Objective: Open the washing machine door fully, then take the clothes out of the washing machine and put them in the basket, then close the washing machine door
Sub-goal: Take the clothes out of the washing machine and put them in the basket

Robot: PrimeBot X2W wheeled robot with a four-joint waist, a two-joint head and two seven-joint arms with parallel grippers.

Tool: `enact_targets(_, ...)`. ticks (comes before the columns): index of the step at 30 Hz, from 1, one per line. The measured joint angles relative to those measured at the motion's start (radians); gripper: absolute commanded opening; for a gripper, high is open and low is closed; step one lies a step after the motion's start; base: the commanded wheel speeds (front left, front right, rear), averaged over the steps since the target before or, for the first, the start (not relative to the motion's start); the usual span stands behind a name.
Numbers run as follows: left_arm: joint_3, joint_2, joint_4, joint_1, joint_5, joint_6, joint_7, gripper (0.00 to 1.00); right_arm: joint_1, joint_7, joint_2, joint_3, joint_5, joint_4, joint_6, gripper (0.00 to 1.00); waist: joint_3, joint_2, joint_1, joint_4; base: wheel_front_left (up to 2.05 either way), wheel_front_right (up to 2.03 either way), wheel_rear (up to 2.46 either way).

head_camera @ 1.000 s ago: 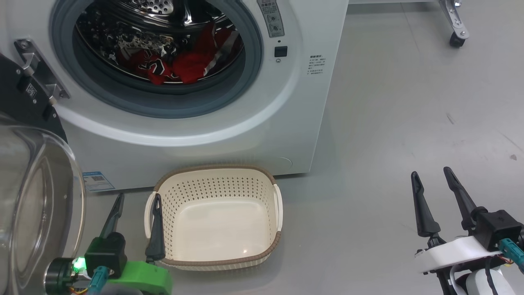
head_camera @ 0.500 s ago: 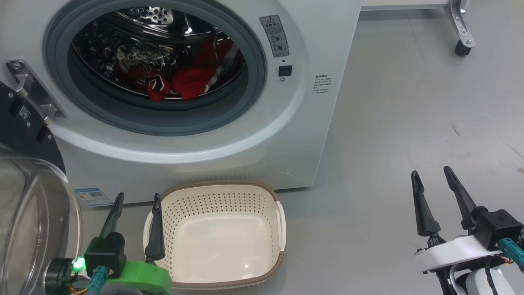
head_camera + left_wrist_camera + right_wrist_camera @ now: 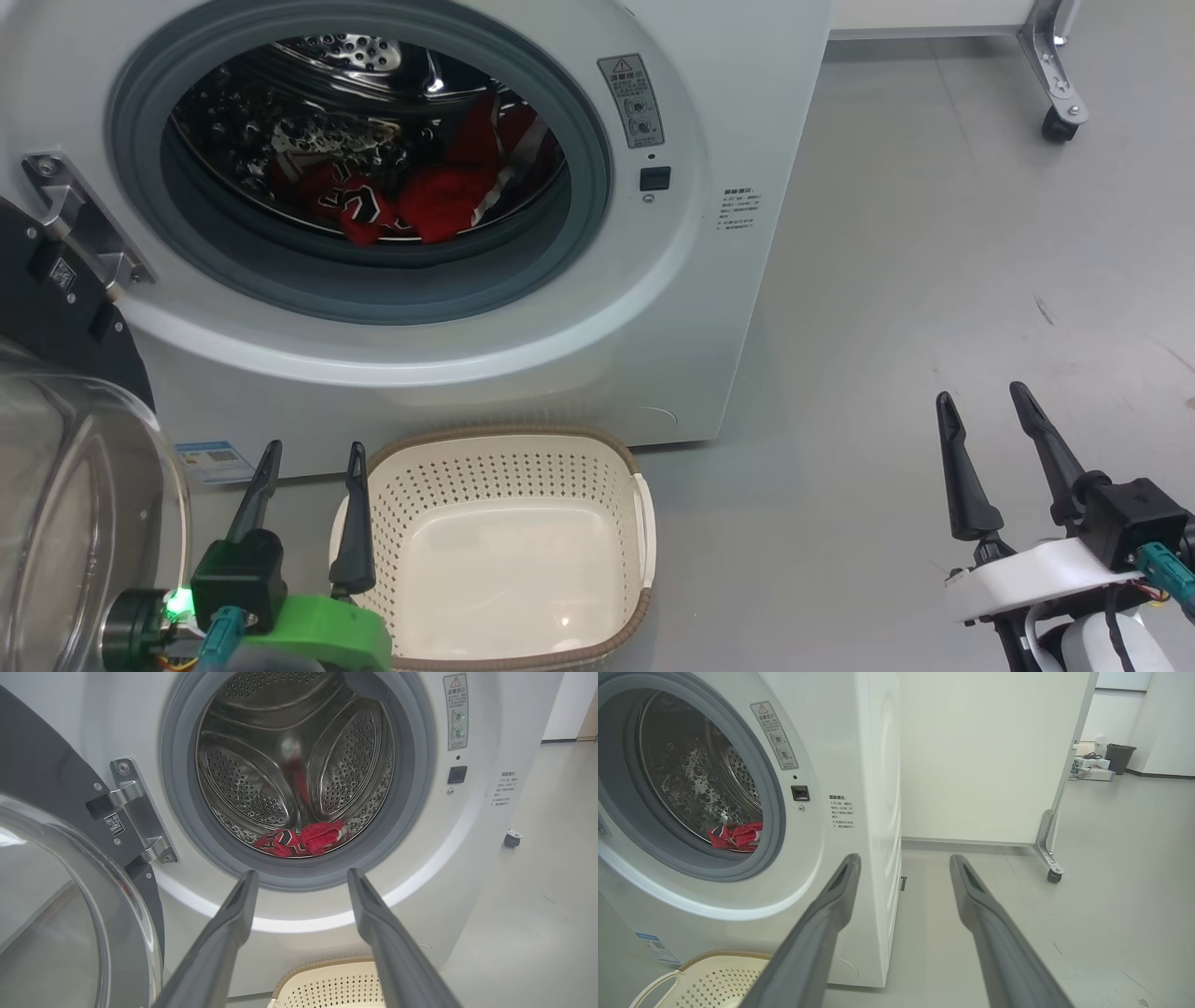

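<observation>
washing machine door open, clothes in the drum, basket on the floor in front

the white washing machine [image 3: 728, 308] stands with its round opening uncovered. the washing machine door [image 3: 65, 504], glossy black with a bulging clear glass bowl, hangs swung out on the machine's left from a metal hinge [image 3: 79, 224]. a grey rubber ring [image 3: 373, 299] frames the perforated steel drum [image 3: 280, 149]. the clothes [image 3: 411, 201], a crumpled red jersey with white panels and dark lettering, lie at the bottom of the drum near its front. the basket [image 3: 504, 436], cream with perforated sides, a brown woven-look rim and white side handles, sits upright on the floor just before the machine's base, its smooth bottom bare. a small blue label sticker [image 3: 213, 461] sits low on the front.
</observation>
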Motion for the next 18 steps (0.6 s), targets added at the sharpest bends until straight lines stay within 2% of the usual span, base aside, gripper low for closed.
enact_targets(18, -0.020, 0.000, 0.020, -0.042, -0.028, -0.003, 0.019, 1.00, 0.000, 0.000, 0.009, 0.014, 0.000, 0.000, 0.003, 1.00, 0.009, 0.0000, 0.0000, -0.003, 0.00, 0.00, 0.00)
